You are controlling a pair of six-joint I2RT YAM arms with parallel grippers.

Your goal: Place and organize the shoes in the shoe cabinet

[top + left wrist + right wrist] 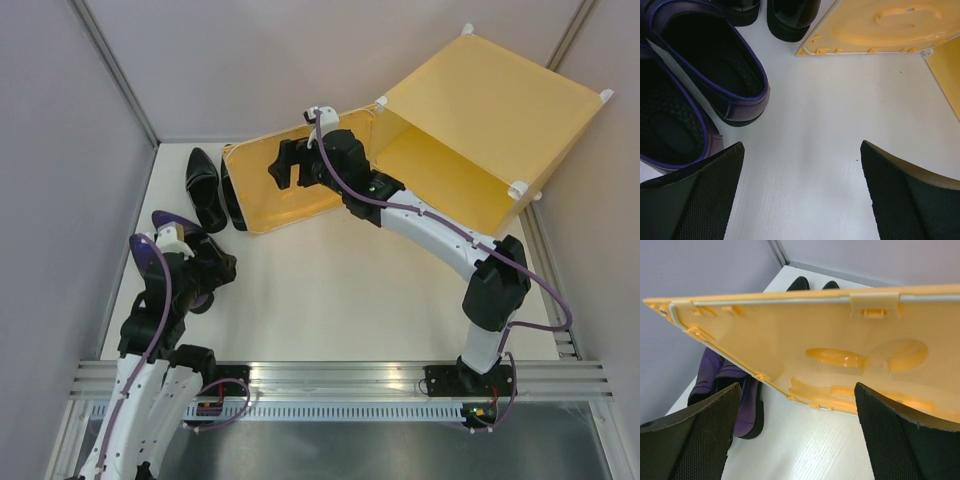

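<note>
The left end effector (801, 197) and right end effector (796, 437) both gape empty; the glossy purple shoes (742, 107) beside the left could slip from a shallow pinch.

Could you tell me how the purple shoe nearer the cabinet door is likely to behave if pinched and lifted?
The purple shoe looks glossy, so it may slip in a grip. Its collar holds an open shape, suggesting a stiff wall. Lifted by the heel, its long toe would probably dip.
</note>
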